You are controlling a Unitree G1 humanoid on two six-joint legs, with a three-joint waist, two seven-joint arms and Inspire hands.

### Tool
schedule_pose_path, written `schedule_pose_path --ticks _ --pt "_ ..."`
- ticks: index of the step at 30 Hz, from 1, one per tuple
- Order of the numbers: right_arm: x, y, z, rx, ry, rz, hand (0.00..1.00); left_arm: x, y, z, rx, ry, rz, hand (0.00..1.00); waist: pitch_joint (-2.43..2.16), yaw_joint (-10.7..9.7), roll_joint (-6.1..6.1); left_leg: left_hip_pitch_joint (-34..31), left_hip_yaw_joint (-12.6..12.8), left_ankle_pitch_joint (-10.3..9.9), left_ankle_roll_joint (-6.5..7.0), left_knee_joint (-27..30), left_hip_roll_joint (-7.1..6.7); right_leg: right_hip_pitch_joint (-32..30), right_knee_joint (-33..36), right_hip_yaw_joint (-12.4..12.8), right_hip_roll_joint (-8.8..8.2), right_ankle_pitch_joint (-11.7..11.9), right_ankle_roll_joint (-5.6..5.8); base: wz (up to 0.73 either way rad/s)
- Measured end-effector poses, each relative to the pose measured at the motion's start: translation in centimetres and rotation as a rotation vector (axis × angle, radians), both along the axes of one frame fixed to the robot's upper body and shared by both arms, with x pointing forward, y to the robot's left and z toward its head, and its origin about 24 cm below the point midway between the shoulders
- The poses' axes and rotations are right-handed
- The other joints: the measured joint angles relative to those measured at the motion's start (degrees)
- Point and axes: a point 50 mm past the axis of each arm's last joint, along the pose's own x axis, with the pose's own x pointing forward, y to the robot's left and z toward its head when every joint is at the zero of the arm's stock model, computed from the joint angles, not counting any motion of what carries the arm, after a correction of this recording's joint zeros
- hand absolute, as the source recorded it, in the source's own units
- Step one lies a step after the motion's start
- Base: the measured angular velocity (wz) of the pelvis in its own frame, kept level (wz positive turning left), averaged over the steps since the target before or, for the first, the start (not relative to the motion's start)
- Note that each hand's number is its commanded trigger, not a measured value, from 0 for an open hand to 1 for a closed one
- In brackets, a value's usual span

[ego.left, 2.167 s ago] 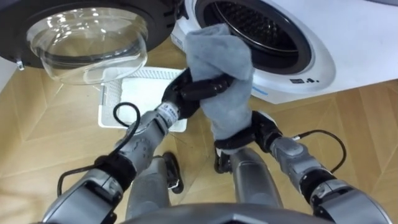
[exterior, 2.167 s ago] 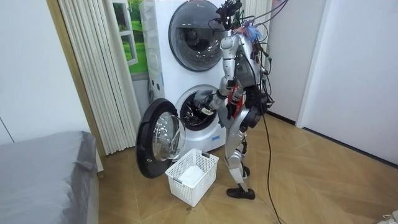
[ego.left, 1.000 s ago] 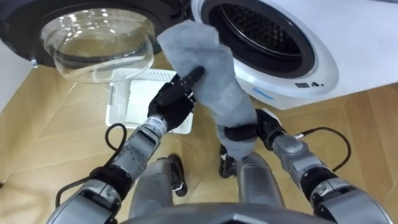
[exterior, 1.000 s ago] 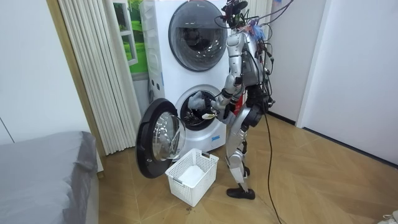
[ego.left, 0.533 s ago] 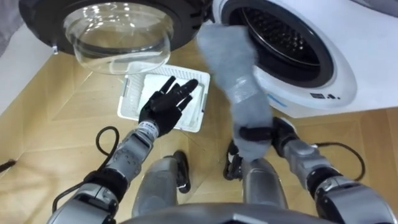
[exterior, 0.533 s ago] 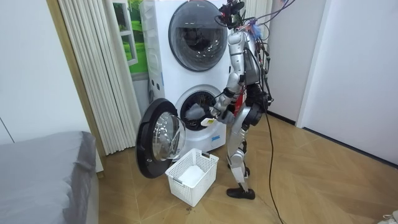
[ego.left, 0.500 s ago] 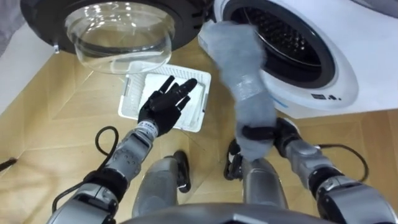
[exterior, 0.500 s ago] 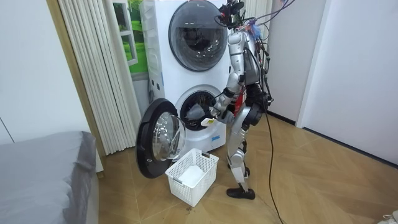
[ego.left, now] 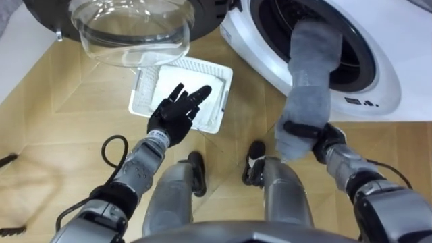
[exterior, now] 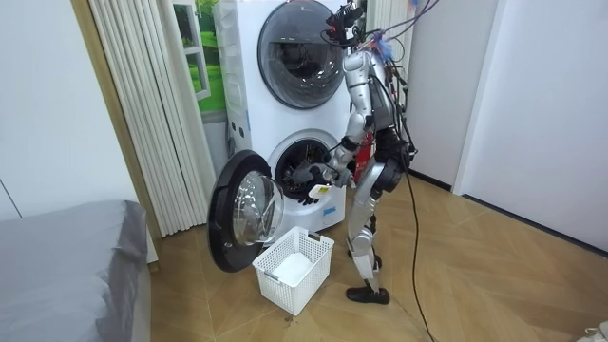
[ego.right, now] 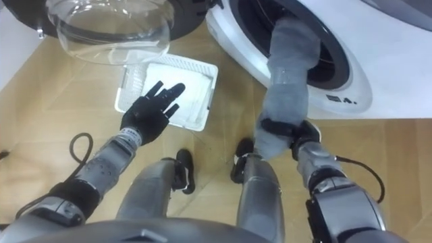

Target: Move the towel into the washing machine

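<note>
Wooden floor (ego.left: 61,128) in the left eye view bore one white basket (ego.left: 144,91) by the open door (ego.left: 131,30). The left hand (ego.left: 174,116) hung spread and empty above it, and the right hand (ego.left: 322,138) clutched one grey towel (ego.left: 309,74), its top inside the washing machine (ego.left: 385,74). In the room view, a second machine (exterior: 285,47) sat stacked above it.

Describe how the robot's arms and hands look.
The left hand and right hand are black, with slender fingers. The forearms are silver-grey metal cylinders with black collars; a white label rings the left wrist, and a thin black cable loops beside each forearm.
</note>
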Motion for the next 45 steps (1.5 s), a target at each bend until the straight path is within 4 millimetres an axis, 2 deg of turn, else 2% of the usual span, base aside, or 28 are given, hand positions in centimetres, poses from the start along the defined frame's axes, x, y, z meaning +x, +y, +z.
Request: schedule_pose_path --ticks 3,5,6,8,10,17,18,20,21,23,24,25,26,27,28,29,30,31,32,33,38,41,42,45 --pt "0.5 -0.9 0.6 0.011 -0.023 -0.062 1.0 0.2 0.1 0.2 0.006 -0.005 0.002 0.0 0.02 -0.02 -0.03 -0.04 0.0 0.0 0.0 0.13 0.01 0.06 0.18 0.01 0.0 -0.05 0.06 0.03" --pt "0.9 -2.6 1.4 0.008 -0.052 -0.132 1.0 0.4 0.3 0.2 0.016 -0.005 0.002 0.0 0.05 -0.11 -0.12 -0.47 -0.02 -0.01 0.01 0.69 -0.2 -0.13 0.83 -0.36 -0.84 -0.44 0.06 0.11" --pt "1.1 -3.7 2.0 0.002 -0.063 -0.166 1.0 0.4 0.4 0.2 0.027 -0.005 -0.001 0.0 0.15 -0.17 -0.33 -0.57 -0.02 0.02 0.06 0.74 -0.42 -0.27 1.18 -0.38 -1.1 -0.66 0.09 0.12" --pt "1.5 -4.5 2.6 0.001 -0.078 -0.193 1.0 0.3 0.8 0.2 0.05 -0.001 -0.007 0.0 0.42 -0.48 -0.88 -0.57 -0.02 0.14 0.26 0.72 -0.87 -0.6 1.79 -0.46 -1.76 -1.1 0.15 0.12" --pt "1.7 -4.4 2.7 0.017 -0.072 -0.194 1.0 0.2 1.1 0.2 0.082 -0.002 -0.019 0.0 0.51 -0.7 -1.47 -0.76 -0.01 0.24 0.38 0.74 -1.01 -0.9 2.13 -0.59 -2.06 -1.3 0.17 0.12" --pt "3.1 -4.5 3.8 0.052 -0.057 -0.193 1.0 0.0 2.1 0.7 0.114 -0.019 -0.007 0.0 0.36 -1.72 -4.63 -3.61 0.63 0.38 0.63 3.7 -1.03 -3.43 5.29 -0.19 -3.12 -1.63 0.27 0.06" --pt "3.4 -4.6 4.0 0.06 -0.058 -0.194 1.0 0.0 2.2 0.8 0.115 -0.021 -0.006 0.0 0.35 -1.83 -4.77 -3.67 0.84 0.33 0.71 3.9 -1.02 -3.48 5.5 -0.19 -3.19 -1.64 0.27 0.0" --pt "4.3 -4.5 4.8 0.102 -0.077 -0.213 1.0 -0.1 2.1 1.1 0.111 -0.038 -0.004 0.0 0.29 -2.03 -5.27 -3.75 1.72 0.02 1.4 4.58 -1.04 -3.83 6.23 0.04 -3.77 -1.84 0.5 0.0" --pt "4.5 -4.4 5.0 0.12 -0.086 -0.224 0.96 -0.1 2.1 1.2 0.11 -0.042 -0.004 0.0 0.31 -2.06 -5.51 -3.76 1.86 -0.03 1.51 4.55 -1.1 -4.01 6.61 0.17 -3.88 -1.88 0.56 0.0" --pt "5.5 -3.9 5.6 0.203 -0.118 -0.263 0.99 -0.1 2.3 1.6 0.111 -0.062 0.006 0.0 0.27 -2.33 -6.99 -4.03 2.67 -0.09 2.04 4.78 -1.22 -4.93 7.74 1.23 -4.07 -2.05 0.78 0.02" --pt "6.1 -3.7 6.1 0.242 -0.137 -0.276 0.69 -0.1 2.5 1.7 0.117 -0.071 0.016 0.0 0.28 -2.71 -7.31 -4.48 3.14 -0.07 2.23 5.09 -0.93 -5.17 7.74 1.21 -4.01 -2.01 0.86 0.05" --pt "6.4 -3.6 6.4 0.263 -0.149 -0.283 0.58 0.0 2.6 1.8 0.119 -0.072 0.02 0.0 0.3 -2.99 -7.35 -4.66 3.21 -0.04 2.28 5.27 -0.89 -5.22 7.76 1.16 -4.02 -1.94 0.87 0.03" --pt "7.0 -3.3 6.9 0.314 -0.174 -0.307 0.98 -0.1 2.7 1.7 0.121 -0.069 0.023 0.0 0.29 -3.3 -7.38 -4.88 3.28 -0.11 2.42 5.66 -0.75 -5.26 7.8 1.13 -4.0 -1.77 0.91 0.0" --pt "7.6 -3.0 7.5 0.363 -0.198 -0.327 0.98 -0.3 2.8 1.7 0.123 -0.068 0.024 0.0 0.27 -3.57 -7.44 -4.92 3.31 -0.12 2.57 5.74 -0.75 -5.3 7.74 1.26 -4.02 -1.57 1.04 -0.04" --pt "8.0 -2.8 7.8 0.386 -0.211 -0.338 0.84 -0.4 2.8 1.7 0.128 -0.07 0.023 0.0 0.27 -3.84 -7.48 -4.95 3.28 -0.11 2.64 5.77 -0.83 -5.35 7.73 1.28 -4.09 -1.48 1.1 0.0" --pt "8.7 -2.5 8.5 0.441 -0.233 -0.365 0.75 -0.7 2.9 1.7 0.136 -0.074 0.024 0.0 0.27 -4.52 -7.51 -5.09 3.28 -0.04 2.84 5.77 -1.03 -5.52 7.83 1.28 -4.33 -1.36 1.2 0.0" --pt "9.2 -2.2 9.0 0.484 -0.249 -0.388 0.82 -0.8 2.8 1.6 0.15 -0.077 0.016 0.0 0.27 -4.76 -7.55 -5.4 3.37 -0.06 2.98 5.98 -1.08 -5.83 7.93 1.23 -4.49 -1.2 1.24 0.04" --pt "9.3 -2.2 9.1 0.504 -0.257 -0.402 0.7 -0.8 2.8 1.6 0.158 -0.078 0.011 0.0 0.28 -4.77 -7.57 -5.62 3.41 -0.09 3.05 6.23 -1.09 -6.0 8.05 1.17 -4.59 -1.18 1.24 0.04" --pt "9.4 -2.2 9.2 0.539 -0.27 -0.431 0.11 -0.9 2.6 1.6 0.169 -0.078 0.002 0.0 0.3 -4.86 -7.61 -5.99 3.45 -0.17 3.21 6.7 -1.17 -6.26 8.53 1.1 -4.87 -1.18 1.25 0.06" --pt "9.4 -2.2 9.3 0.559 -0.278 -0.446 0.0 -0.9 2.5 1.5 0.175 -0.076 0.0 0.0 0.26 -5.06 -7.76 -6.13 3.47 -0.24 3.33 6.77 -1.44 -6.5 8.82 1.25 -5.1 -1.29 1.42 0.05" --pt "9.6 -2.2 9.5 0.572 -0.289 -0.45 0.0 -0.7 2.8 1.7 0.186 -0.082 0.004 0.0 0.31 -5.37 -8.23 -6.69 3.5 -0.47 3.7 7.15 -1.72 -7.08 8.95 1.59 -5.19 -1.34 1.77 0.0" --pt "9.7 -2.1 9.6 0.596 -0.305 -0.446 0.0 -0.5 2.9 1.8 0.189 -0.088 0.008 0.0 0.3 -5.68 -8.99 -6.98 3.75 -0.53 3.78 7.22 -1.81 -7.68 9.19 2.23 -5.11 -1.41 1.92 -0.02" --pt "9.7 -2.1 9.6 0.613 -0.315 -0.445 0.0 -0.5 3.0 1.9 0.191 -0.09 0.009 0.0 0.35 -5.72 -9.41 -7.2 3.93 -0.54 3.8 7.34 -1.76 -8.07 9.38 2.48 -5.06 -1.4 1.93 -0.06" --pt "9.8 -2.0 9.7 0.625 -0.327 -0.436 0.0 -0.4 3.1 1.9 0.195 -0.09 0.007 0.0 0.32 -5.83 -9.51 -7.68 4.09 -0.72 3.94 7.85 -1.29 -8.28 9.32 2.43 -4.76 -1.37 1.93 -0.05"
